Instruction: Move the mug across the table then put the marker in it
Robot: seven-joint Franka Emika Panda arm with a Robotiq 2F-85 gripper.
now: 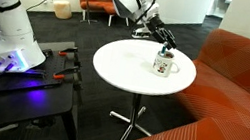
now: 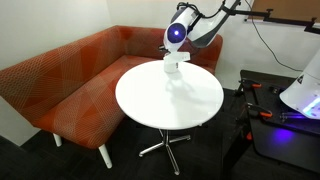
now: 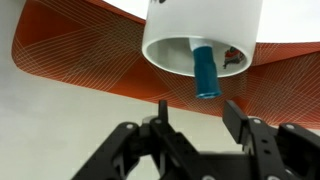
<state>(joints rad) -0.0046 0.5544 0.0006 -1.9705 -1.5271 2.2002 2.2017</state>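
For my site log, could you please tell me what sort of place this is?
Probably an office lounge or break area: an orange corner sofa beside a round white table, on dark carpet.

The small white ceramic mug stands on the round white-topped pedestal table, near the rim at about two o'clock in an exterior view. The short blue pen-like marker sits inside the mug, with one end poking out of its mouth. The black Robotiq gripper hangs just above the mug, fingers spread apart. An orange upholstered bench sofa wraps around the table from one to five o'clock. The robot's white base stands at nine o'clock.
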